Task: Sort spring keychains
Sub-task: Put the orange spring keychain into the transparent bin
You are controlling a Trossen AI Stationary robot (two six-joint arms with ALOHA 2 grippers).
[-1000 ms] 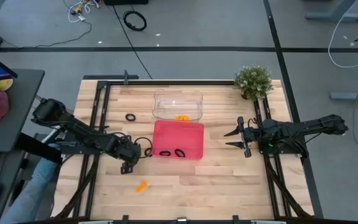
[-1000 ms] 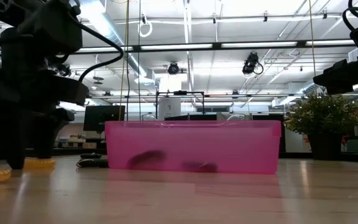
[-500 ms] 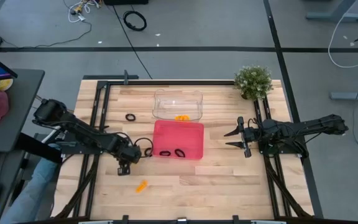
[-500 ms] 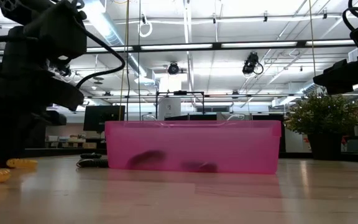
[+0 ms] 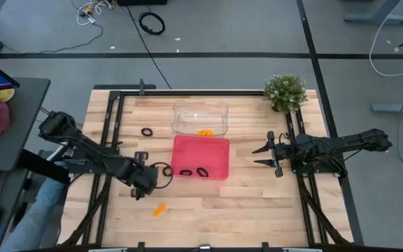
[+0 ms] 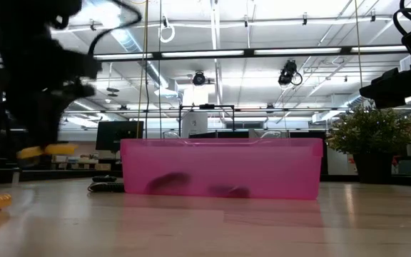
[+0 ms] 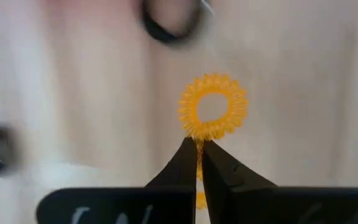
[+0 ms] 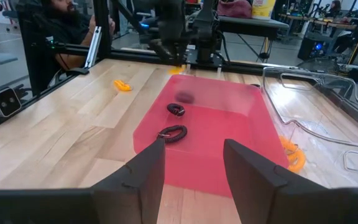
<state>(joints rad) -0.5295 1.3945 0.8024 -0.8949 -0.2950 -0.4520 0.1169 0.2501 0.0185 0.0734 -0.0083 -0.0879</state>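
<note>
We see the left gripper (image 7: 197, 149) pinched tight on an orange ring (image 7: 213, 116), held up off the table (image 5: 257, 199) beside the pink tray (image 5: 215, 150). Two black rings (image 5: 194, 171) lie in that tray. Another orange ring (image 5: 159, 208) lies on the table near us. The right gripper (image 8: 191, 163) waits on the right, fingers wide apart.

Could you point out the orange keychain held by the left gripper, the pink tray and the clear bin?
orange keychain (image 7: 213, 115), left wrist view, on its coiled ring.
pink tray (image 5: 214, 149), high view, on its bare floor.
clear bin (image 5: 187, 110), high view, on its bare floor.
</note>
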